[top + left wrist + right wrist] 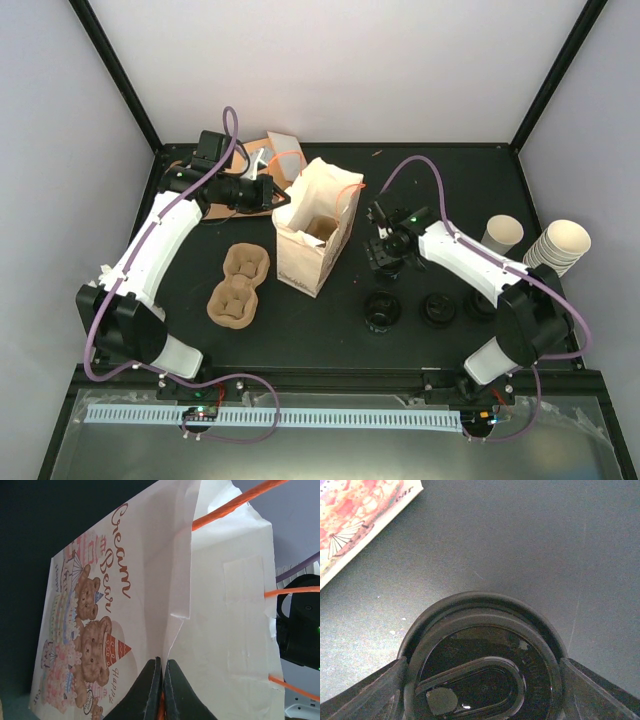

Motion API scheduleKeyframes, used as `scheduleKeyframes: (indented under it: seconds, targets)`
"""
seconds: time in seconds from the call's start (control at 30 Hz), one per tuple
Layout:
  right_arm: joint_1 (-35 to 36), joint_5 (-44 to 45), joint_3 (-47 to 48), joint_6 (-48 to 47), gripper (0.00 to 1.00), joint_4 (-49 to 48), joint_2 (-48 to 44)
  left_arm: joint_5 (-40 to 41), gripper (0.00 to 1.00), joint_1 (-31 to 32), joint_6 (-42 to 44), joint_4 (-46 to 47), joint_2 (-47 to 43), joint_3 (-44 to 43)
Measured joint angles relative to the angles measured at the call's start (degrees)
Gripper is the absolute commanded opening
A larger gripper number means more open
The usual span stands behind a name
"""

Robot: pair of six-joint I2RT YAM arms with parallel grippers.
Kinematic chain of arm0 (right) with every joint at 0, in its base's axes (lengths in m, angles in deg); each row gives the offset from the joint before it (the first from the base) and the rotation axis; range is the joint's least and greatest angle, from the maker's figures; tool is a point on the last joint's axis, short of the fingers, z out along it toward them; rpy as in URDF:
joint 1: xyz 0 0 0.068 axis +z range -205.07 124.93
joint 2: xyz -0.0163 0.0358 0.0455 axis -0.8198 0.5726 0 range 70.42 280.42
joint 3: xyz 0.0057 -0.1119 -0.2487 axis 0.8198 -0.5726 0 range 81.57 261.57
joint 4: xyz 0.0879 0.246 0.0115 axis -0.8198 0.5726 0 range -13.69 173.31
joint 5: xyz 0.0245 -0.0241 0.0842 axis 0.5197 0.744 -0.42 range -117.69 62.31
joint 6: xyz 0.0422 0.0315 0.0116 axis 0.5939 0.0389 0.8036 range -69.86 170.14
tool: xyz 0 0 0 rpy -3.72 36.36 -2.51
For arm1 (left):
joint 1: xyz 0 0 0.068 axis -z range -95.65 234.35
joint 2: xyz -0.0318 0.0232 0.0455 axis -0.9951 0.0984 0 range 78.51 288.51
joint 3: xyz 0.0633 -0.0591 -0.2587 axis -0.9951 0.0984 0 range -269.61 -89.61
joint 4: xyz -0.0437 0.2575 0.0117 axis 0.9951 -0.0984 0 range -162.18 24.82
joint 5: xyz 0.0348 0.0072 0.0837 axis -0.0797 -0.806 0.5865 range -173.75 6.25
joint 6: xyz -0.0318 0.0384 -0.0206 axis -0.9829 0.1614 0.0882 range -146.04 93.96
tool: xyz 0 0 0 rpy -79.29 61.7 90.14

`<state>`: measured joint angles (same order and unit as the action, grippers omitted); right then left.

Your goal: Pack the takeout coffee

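Overhead down on table [300, 335], close wrist views, left at bag [225, 645], right over lid [480, 680], 3 share bag

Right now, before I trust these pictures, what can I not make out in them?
Top view: the walls of the paper bag hide most of its inside.
Top view: any print on the single cup is too small.
Right wrist view: the bottom edge cuts off the black lid; whether the right gripper presses it is unclear.

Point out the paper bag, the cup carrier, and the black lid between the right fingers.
paper bag [298, 262]: top view, printed front face.
cup carrier [238, 285]: top view, ridge between its wells.
black lid [470, 680]: right wrist view, raised centre panel.
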<state>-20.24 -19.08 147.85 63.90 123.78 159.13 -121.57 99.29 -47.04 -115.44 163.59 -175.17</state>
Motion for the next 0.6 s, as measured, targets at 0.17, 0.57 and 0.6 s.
scheduleKeyframes:
  seconds: [0.17,0.57,0.6]
  targets:
    - [0.24,0.28,0.24,0.00,0.78,0.44,0.15,-0.02,0.04,-0.02,0.00,-0.46,0.00,0.00]
    - [0.24,0.37,2.97,0.04,0.78,6.78,-5.86,-0.57,0.05,-0.37,-0.33,-0.42,-1.88,1.79]
    - [0.24,0.37,3.80,0.04,0.78,7.34,-6.91,-0.79,0.05,-0.37,-0.46,-0.35,-2.21,2.19]
